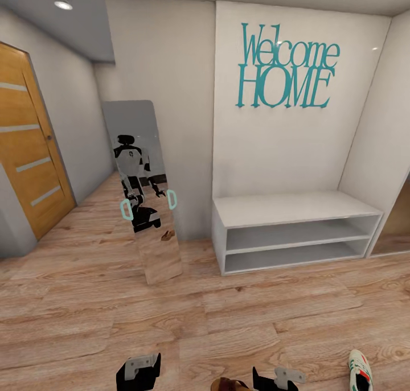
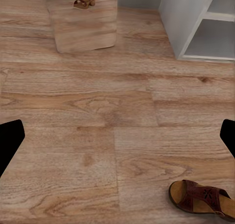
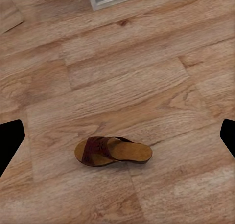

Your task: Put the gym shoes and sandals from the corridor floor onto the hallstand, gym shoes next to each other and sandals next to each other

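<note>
A maroon-brown sandal (image 3: 112,151) with a tan footbed lies flat on the wood floor (image 3: 147,77), below my open right gripper (image 3: 117,138) and apart from its fingers. The same sandal (image 2: 200,198) appears off to one side of my open left gripper (image 2: 117,141). In the head view the sandal (image 1: 228,384) peeks in at the bottom edge between the left gripper (image 1: 139,373) and the right gripper (image 1: 278,379). A cream gym shoe (image 1: 360,371) with green stripes lies at the bottom right. The pale-grey hallstand (image 1: 296,209) stands against the far wall, its two shelves bare.
A tall mirror (image 1: 145,197) leans on the wall left of the hallstand, reflecting the robot and a sandal (image 2: 84,0). A wooden door (image 1: 28,146) is at the far left. Open plank floor (image 1: 228,311) lies between me and the hallstand.
</note>
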